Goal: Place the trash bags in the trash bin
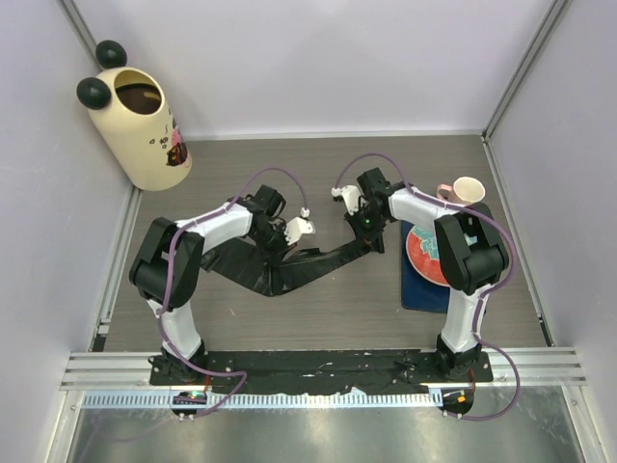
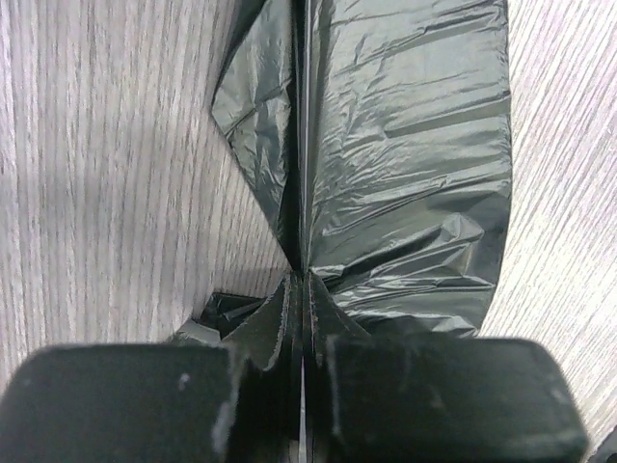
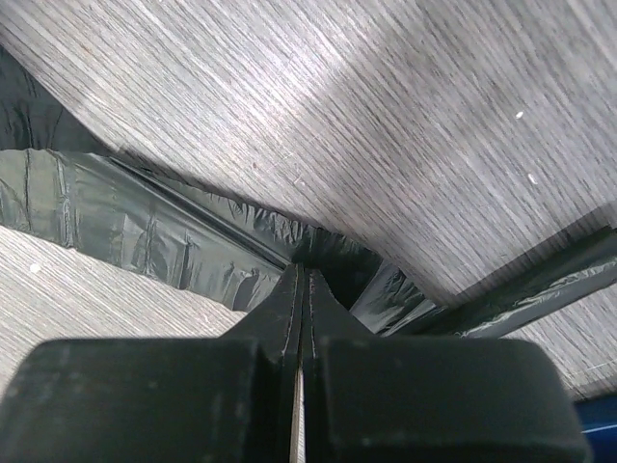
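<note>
The black trash bag (image 1: 308,265) stretches crumpled between my left fingers (image 2: 301,299) and right fingers (image 3: 301,289), both clamped tight on it, over the grey wood-grain tabletop (image 1: 318,174) inside white walls (image 1: 337,58). The cream trash bin (image 1: 145,125) stands well beyond my left fingers, its pink-and-black marks too small to read. Near my right fingers are a mug (image 1: 469,190) and a red plate (image 1: 422,253) on a blue mat (image 1: 419,294).

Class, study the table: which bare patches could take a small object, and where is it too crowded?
Free: the far strip between the bin and the mug; the near strip between the black bag and the base rail. Crowded: the middle, where that bag lies stretched, and the right side, with the plate on its blue mat.
</note>
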Robot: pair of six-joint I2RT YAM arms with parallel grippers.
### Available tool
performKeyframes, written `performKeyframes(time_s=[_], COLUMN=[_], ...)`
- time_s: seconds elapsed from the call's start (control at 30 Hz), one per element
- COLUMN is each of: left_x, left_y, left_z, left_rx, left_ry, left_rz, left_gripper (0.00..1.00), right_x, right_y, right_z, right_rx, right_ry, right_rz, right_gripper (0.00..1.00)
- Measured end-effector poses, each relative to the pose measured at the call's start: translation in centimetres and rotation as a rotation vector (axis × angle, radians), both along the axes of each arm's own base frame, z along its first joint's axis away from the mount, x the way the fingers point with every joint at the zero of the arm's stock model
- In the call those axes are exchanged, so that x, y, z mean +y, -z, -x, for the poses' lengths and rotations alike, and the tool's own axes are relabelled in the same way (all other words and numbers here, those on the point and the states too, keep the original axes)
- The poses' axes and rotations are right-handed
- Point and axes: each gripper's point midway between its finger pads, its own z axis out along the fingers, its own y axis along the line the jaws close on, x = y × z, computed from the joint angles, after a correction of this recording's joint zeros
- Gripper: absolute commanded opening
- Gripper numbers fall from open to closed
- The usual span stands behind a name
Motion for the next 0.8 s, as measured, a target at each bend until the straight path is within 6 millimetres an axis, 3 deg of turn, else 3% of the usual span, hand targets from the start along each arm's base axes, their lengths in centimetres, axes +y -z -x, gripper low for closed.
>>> performKeyframes(time_s=[0.1,0.2,0.3,0.4,0.6,0.8], left_x=[0.4,1.1,0.8,-0.7,-6.4,-8.4], left_y=[-0.1,-0.6,-1.4,-2.6,-3.8,-1.6], left_z=[0.2,0.7,0.1,-1.7,-5.6,-4.6], left_rx=[0.018,0.062,0.071,0.012,-0.107,-0.102], left_ry=[-0.038,-0.082,-0.124,-0.111,0.010,0.174], left_rz=[0.001,0.007,0.037,0.076,0.169,0.182], left_gripper=[0.42,0.59,0.68,0.73,0.75,0.70], right_x=[0.1,0.1,0.1,0.1,0.0,0.0], right_y=[-0.2,-0.3,-0.3,-0.3,-0.3,-0.2], right_z=[-0.1,-0.1,-0.2,-0.2,-0.2,-0.2], right_rx=[-0.025,-0.037,-0.034,-0.026,-0.017,-0.005], right_ry=[-0.010,-0.034,-0.051,-0.060,-0.072,-0.074], right_rz=[-0.010,-0.011,-0.006,0.000,0.007,0.012], right_gripper=[0.01,0.01,0.01,0.01,0.01,0.01])
